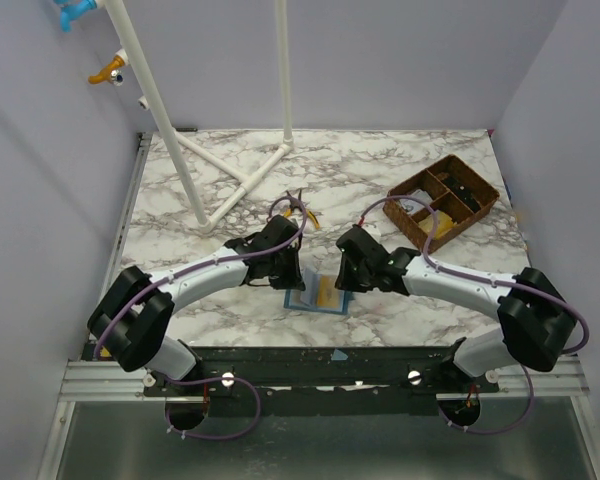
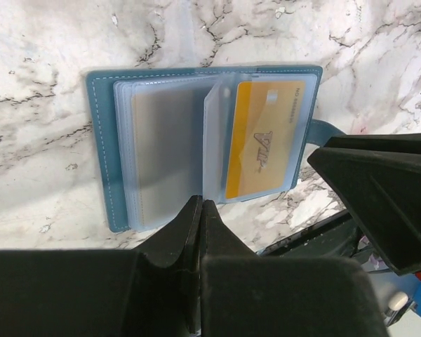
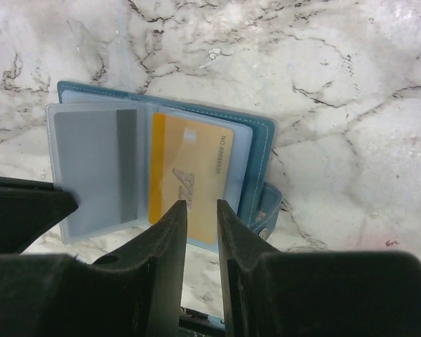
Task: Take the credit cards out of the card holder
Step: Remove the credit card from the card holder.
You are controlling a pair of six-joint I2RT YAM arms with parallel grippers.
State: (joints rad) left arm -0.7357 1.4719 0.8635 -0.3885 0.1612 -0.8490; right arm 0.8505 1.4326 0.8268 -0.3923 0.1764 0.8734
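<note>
One card holder [image 1: 318, 293], blue, lying open and flat on the marble table [image 1: 400, 160] near its front edge, between both grippers. Clear sleeves inside hold a yellow card [image 2: 263, 137]. Left gripper [image 2: 200, 207]: fingers pressed together at the sleeves' edge. Right gripper [image 3: 202, 210]: fingers narrowly apart over the yellow card's edge. Brown compartment tray [image 1: 442, 200] well apart, far right. White pipe frame [image 1: 230, 175] far left.

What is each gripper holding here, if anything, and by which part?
The left gripper, shut, appears to pinch a raised clear sleeve of the card holder at its near edge. The right gripper stands slightly open over the yellow card, holding nothing.
</note>
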